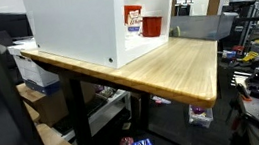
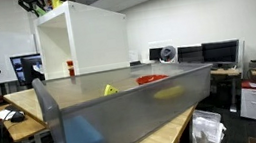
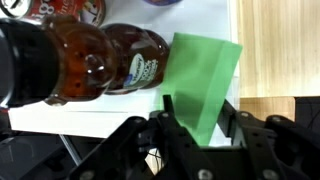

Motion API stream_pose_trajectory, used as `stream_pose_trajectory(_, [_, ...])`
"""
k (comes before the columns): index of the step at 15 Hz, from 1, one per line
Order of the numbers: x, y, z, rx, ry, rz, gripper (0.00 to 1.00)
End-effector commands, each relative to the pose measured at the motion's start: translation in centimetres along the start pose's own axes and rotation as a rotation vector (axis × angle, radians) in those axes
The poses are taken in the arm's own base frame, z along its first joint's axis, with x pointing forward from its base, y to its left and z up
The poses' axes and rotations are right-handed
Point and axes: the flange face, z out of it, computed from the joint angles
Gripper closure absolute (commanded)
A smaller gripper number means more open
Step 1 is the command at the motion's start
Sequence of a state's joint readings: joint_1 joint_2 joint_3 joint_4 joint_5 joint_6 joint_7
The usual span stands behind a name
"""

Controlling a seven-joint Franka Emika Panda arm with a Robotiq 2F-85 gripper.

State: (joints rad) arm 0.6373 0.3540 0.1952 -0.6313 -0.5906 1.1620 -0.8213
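While just beside the honey bottle (image 3: pixel 90 60), green block (image 3: pixel 205 75) between fingers (image 3: pixel 229 118)

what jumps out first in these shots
A bright green block stands between the black fingers of the gripper in the wrist view, beside a brown honey bottle standing on a white shelf. In an exterior view, a big white open-fronted cabinet fills much of the pale wooden tabletop.

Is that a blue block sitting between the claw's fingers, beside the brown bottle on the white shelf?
Not quite: the block is green, not blue. The wrist view shows it reaching down into the gripper, beside the brown bottle on the white shelf.
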Motion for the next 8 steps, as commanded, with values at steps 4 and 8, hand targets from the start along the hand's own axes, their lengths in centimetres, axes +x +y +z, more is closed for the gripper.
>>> stream_pose_trajectory(4, [-0.90, -0.06, -1.83, -0.045, -0.005, -0.029, 0.97])
stream_pose_trajectory(8, [-0.93, 0.03, -1.72, -0.044, -0.011, -0.027, 0.94])
